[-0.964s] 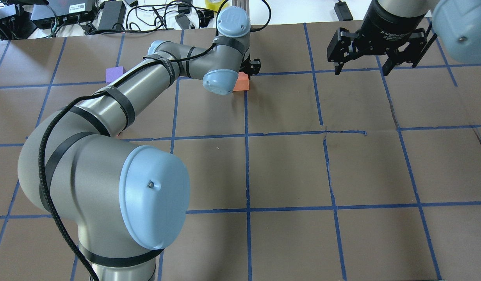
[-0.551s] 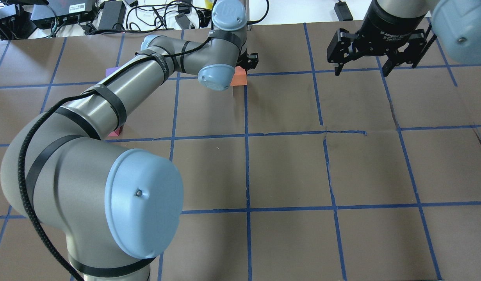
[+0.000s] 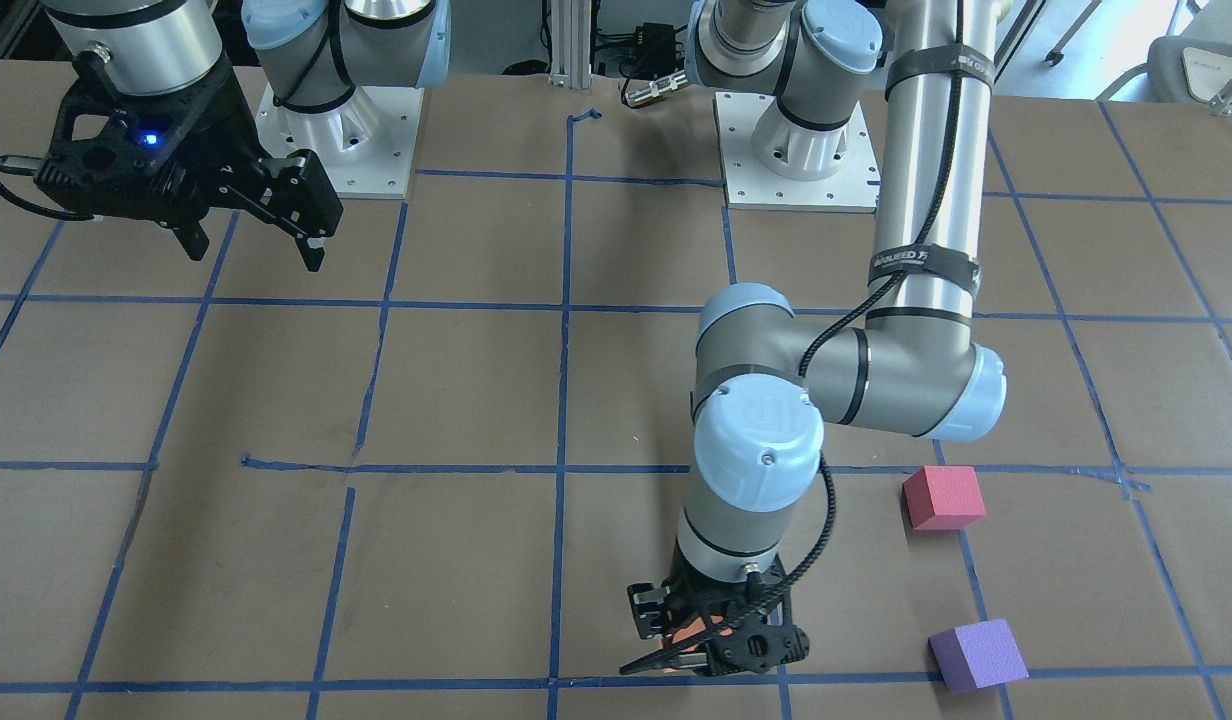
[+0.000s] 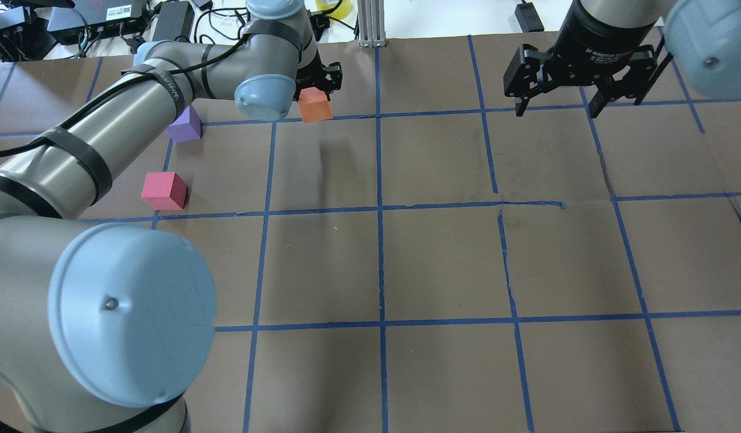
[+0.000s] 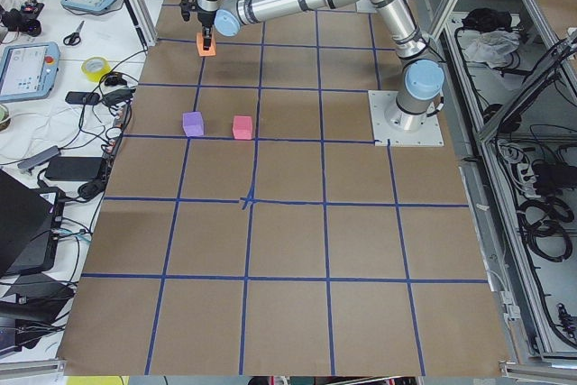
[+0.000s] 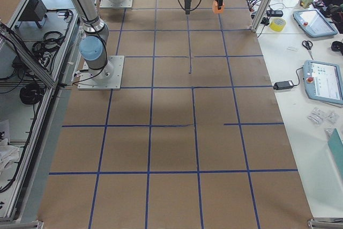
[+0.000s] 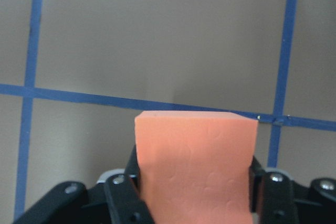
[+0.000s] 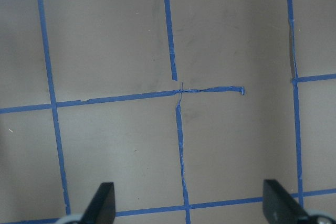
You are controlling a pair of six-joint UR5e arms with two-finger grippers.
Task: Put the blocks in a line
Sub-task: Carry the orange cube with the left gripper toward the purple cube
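- A table (image 4: 442, 264) covered in brown paper carries a grid of blue tape lines (image 4: 381, 270).
- A white bench (image 6: 292, 63) runs along its far side, holding a yellow tape roll (image 6: 277, 24), scissors (image 6: 306, 45) and a touchscreen pendant (image 6: 323, 81).
- Power bricks (image 4: 172, 21) lie there too.
- An aluminium post (image 4: 370, 24) stands at the table's far edge.
- Black cable bundles (image 5: 541, 214) lie behind the table.

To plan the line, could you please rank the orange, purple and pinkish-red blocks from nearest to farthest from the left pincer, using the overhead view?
1. Orange block: gripped in the left pincer itself, at the far side.
2. Purple block: off to the pincer's left, also at the far side.
3. Pinkish-red block: further left still, and nearer the robot.
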